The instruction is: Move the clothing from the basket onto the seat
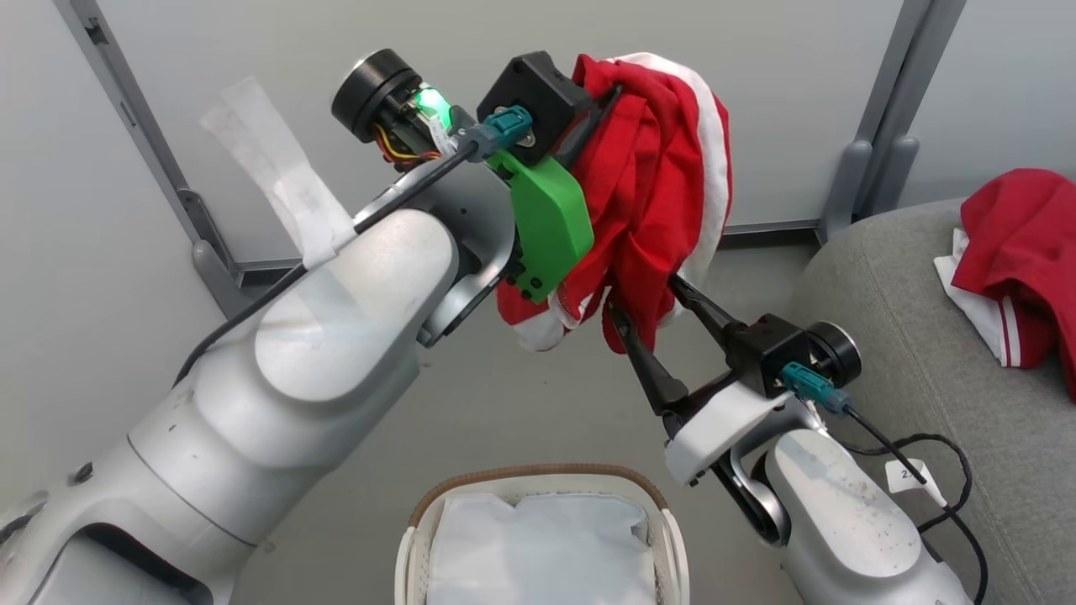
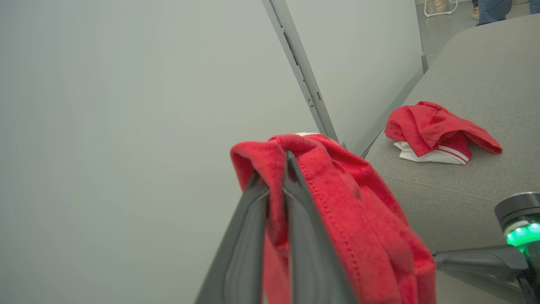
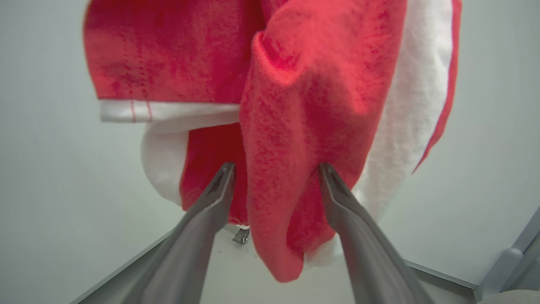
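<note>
The left pincer (image 1: 616, 94) is raised high in front of the pale wall panel (image 1: 756, 101). In the left wrist view the left pincer (image 2: 272, 169) is pressing its two fingers tightly together on a fold of a red garment (image 2: 350, 211), so it is gripping the cloth firmly. The red garment (image 1: 664, 168) is hanging down from this grip in loose folds, with a broad white stripe along its outer edge and white trim at the bottom. It is hanging in the air, above the floor (image 1: 504, 403) and well clear of the basket (image 1: 538, 477).

The right pincer (image 1: 643, 298) is reaching up to the lower part of the same garment from below. Its jaws are standing wide apart, and in the right wrist view a hanging fold of the red garment (image 3: 295, 84) is dropping between the fingers of the right pincer (image 3: 276, 166); it is not squeezing the cloth.

The basket is standing on the floor at the bottom of the head view, and a white liner sheet (image 1: 546, 538) is lying inside it. A second red garment (image 1: 1021, 235) with white trim is lying crumpled on the grey seat (image 1: 908, 336), which is standing to the robot's right. The left wrist view is showing this second red garment (image 2: 434, 126) resting on the seat (image 2: 464, 198) near its edge.
</note>
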Available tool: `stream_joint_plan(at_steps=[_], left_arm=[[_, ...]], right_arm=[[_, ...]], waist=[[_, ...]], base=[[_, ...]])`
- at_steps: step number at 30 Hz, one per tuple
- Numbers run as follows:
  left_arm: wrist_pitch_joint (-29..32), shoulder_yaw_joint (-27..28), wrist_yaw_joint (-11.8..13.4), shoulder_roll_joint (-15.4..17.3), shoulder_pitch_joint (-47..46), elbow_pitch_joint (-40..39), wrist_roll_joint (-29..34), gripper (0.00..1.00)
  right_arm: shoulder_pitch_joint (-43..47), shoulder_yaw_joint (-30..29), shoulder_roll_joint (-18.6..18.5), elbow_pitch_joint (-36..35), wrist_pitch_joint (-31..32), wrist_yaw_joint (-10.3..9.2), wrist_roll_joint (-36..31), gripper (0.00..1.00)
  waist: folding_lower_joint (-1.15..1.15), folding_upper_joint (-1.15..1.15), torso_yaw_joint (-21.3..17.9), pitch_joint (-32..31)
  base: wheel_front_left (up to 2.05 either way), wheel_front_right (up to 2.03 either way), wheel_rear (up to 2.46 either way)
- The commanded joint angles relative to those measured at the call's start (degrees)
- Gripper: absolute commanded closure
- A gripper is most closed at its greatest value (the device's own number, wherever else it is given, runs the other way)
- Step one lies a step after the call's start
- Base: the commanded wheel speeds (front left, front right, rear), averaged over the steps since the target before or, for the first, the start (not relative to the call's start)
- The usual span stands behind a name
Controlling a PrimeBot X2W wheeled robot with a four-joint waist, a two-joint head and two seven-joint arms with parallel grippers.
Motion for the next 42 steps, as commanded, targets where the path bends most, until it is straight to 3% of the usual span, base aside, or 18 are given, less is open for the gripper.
stream_joint_plan(at_steps=[1,8,13,14,16,24,25,26,27,28,29,36,42], left_arm=[[0.15,-0.17,-0.33,-0.46,-0.83,-0.06,-0.33,1.00],[1.01,-0.55,-0.67,-1.57,0.54,-2.36,-2.31,1.00],[1.25,-0.38,-0.54,-1.25,1.72,-4.36,-3.33,1.00],[1.10,-0.24,-0.30,-0.97,2.05,-4.68,-3.58,1.00],[0.88,-0.02,0.07,-0.37,3.00,-4.88,-4.16,1.00],[-2.92,1.31,1.13,1.78,10.00,-3.85,-7.03,1.00],[-3.78,1.44,1.16,1.82,11.11,-3.58,-7.37,0.93],[-5.08,1.59,1.20,1.98,12.34,-3.23,-7.73,0.80],[-6.48,1.95,1.44,2.07,13.50,-2.90,-8.00,0.52],[-8.23,2.24,1.63,2.18,14.94,-2.40,-8.35,0.15],[-9.55,2.40,1.62,2.18,16.25,-1.89,-8.74,0.00],[-20.32,2.72,-0.21,1.57,25.36,2.50,-10.30,0.00],[-23.51,1.18,-1.43,1.39,30.96,6.31,-9.32,0.00]], right_arm=[[-0.73,-0.44,-0.24,0.29,-0.28,-0.08,-0.67,0.00],[-2.57,-5.99,-0.23,-0.21,-0.28,-0.08,-6.59,0.00],[-4.18,-7.41,-0.23,0.46,-0.28,-0.08,-7.38,0.00],[-4.57,-7.48,-0.21,0.68,-0.28,-0.08,-7.41,0.45],[-5.17,-7.52,-0.22,1.05,-0.28,-0.08,-7.45,1.00],[-5.71,-8.13,-0.22,1.11,-0.28,-0.08,-6.07,1.00],[-5.60,-8.13,-0.21,1.09,-0.28,-0.08,-6.07,1.00],[-5.46,-8.17,-0.21,1.08,-0.28,-0.08,-6.16,1.00],[-5.32,-8.37,-0.24,1.16,-0.28,-0.08,-6.19,1.00],[-5.20,-8.62,-0.26,1.22,-0.28,-0.08,-6.08,1.00],[-5.14,-8.79,-0.24,1.22,-0.28,-0.08,-6.04,1.00],[-4.07,-11.44,-0.23,1.50,-0.28,-0.08,-6.87,1.00],[-2.92,-13.42,-0.22,1.85,-0.28,-0.08,-7.76,1.00]], waist=[[0.00,0.00,0.45,-0.36],[0.00,0.00,1.17,-0.35],[0.00,0.00,1.40,0.00],[0.00,0.00,1.39,0.12],[0.00,0.00,1.31,0.35],[0.00,0.00,0.63,1.19],[0.00,0.00,0.59,1.27],[0.00,0.00,0.55,1.34],[0.00,0.00,0.54,1.38],[0.00,0.00,0.48,1.42],[0.00,0.00,0.45,1.45],[0.00,0.00,0.59,1.42],[0.00,0.00,0.71,1.32]], base=[[0.00,0.00,0.00],[0.00,0.00,0.00],[0.00,0.00,0.00],[0.00,0.00,0.00],[0.00,0.00,0.00],[0.00,0.00,0.00],[0.00,0.00,0.00],[0.00,0.00,0.00],[0.00,0.00,0.00],[0.00,0.00,0.00],[0.00,0.00,0.00],[0.00,0.00,0.00],[0.00,0.00,0.00]])
